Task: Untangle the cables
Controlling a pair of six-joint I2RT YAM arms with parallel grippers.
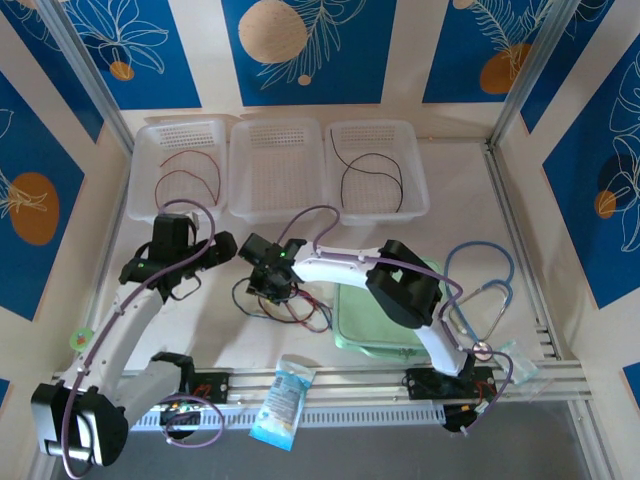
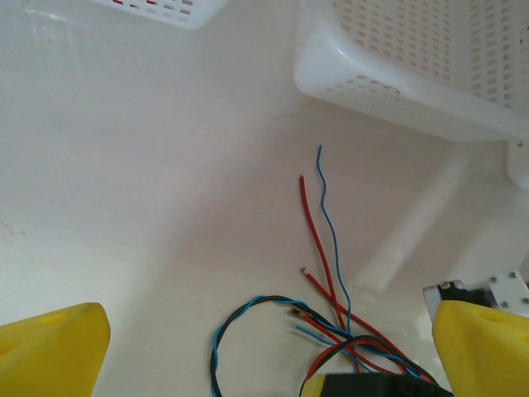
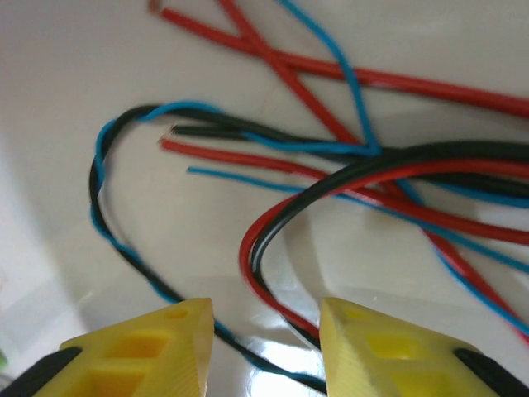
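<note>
The cables (image 1: 285,302) lie in a loose tangle on the table (image 1: 460,200), on the near side of the middle basket (image 1: 275,126) and apart from it. A strip of bare table between them leaves room. In the left wrist view a red end and a blue end run almost straight out of the knot, with their long axis pointing at that basket's near wall (image 2: 388,91) and stopping short of it. On the side away from the basket the strands curve into loops. A green tray (image 1: 352,325) closes the ground nearer than the basket and to its right. The left gripper (image 1: 222,250) hovers beside the tangle, spread wide. The right gripper (image 3: 264,331) hangs low over the knot with its fingers (image 3: 368,343) apart, and a twisted black-and-blue strand crosses the gap unpinched.
</note>
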